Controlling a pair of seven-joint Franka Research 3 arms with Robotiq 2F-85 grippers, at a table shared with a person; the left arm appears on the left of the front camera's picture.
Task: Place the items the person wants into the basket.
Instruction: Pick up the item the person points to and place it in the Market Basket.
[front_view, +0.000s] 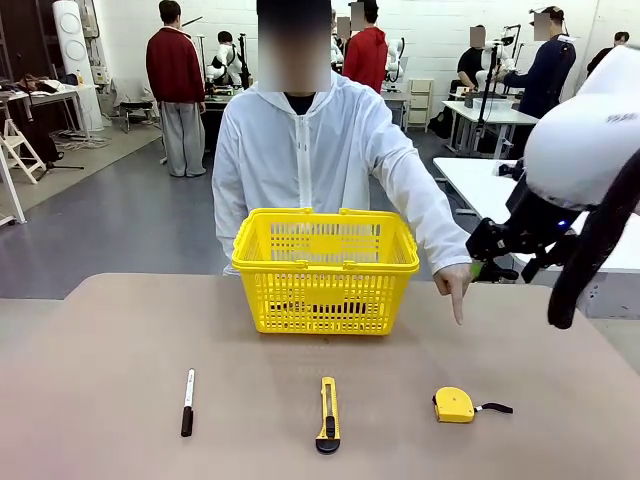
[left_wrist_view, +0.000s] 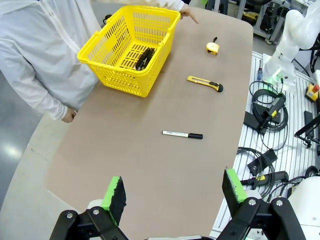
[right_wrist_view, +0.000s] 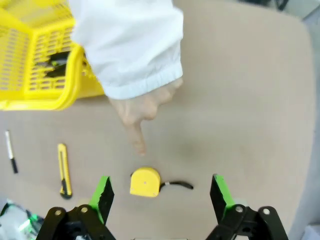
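**Basket** (front_view: 325, 268): far middle of the table, in front of the person (front_view: 310, 150). On its floor lies a slim dark item, apparently a hand tool (left_wrist_view: 144, 57); it is too small to make out detail.

**Tape** (right_wrist_view: 145, 181): flat on the table, on the robot's side of the basket and off to its right, well apart from it.

**Hand** (right_wrist_view: 142, 112): between basket and tape, forefinger pointing down at the tape without touching it.

**Right gripper** (right_wrist_view: 161, 195): jaws wide and empty, hovering above the tape on the side away from the basket.

**Left gripper** (left_wrist_view: 174, 192): jaws wide and empty, high up and far from the basket.

**Marker** (front_view: 187, 402), **knife** (front_view: 328, 413): on the robot's side of the basket, not pointed at.

**Step:** the tape appears to be the item requested, and its pick-up has not begun.

**Next:** once the finger is clear, descend centred on the tape's body rather than its strap, close, and carry it over the basket rim.
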